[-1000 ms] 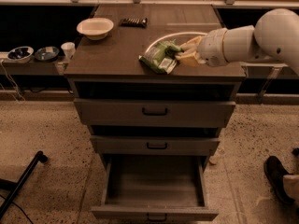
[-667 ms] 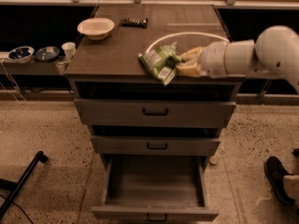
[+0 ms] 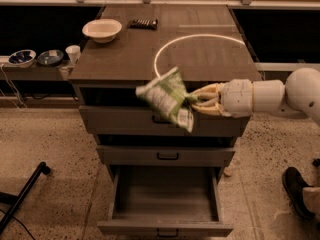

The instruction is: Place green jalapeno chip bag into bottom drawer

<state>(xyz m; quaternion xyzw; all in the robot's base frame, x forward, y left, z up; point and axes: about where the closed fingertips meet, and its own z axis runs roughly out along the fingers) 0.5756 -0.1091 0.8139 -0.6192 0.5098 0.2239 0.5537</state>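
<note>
Between the cream-coloured fingers (image 3: 207,108) of the end effector (image 3: 194,101) sits one edge of the small crinkly light-green and white foil chip bag (image 3: 167,98). The fingers are closed on it. The bag hangs tilted in the air on the side of the end effector away from the arm, clear of the worktop and in front of the cabinet. Behind the end effector, the thick white arm (image 3: 270,96) runs off toward the right edge of the view.

Just behind the bag and the end effector is the flat grey front of the shallow top drawer (image 3: 115,121). Below the end effector comes the second shallow grey drawer (image 3: 200,155) with its small dark handle. Lower again, and well apart from the bag, the deep grey bottom drawer (image 3: 165,204) stands pulled out, its floor in view.

Above and beyond the end effector lies the dark brown worktop (image 3: 125,54), with a thin bright white ring (image 3: 172,43) on it near the front edge. Farther back, a round white bowl (image 3: 102,30) rests toward the far corner, and a dark wrapped bar (image 3: 142,23) lies just beside it near the back edge.

Well off to the side, beyond the cabinet, a low grey shelf (image 3: 15,75) carries two blue bowls (image 3: 21,57) and a small white cup (image 3: 73,53).
</note>
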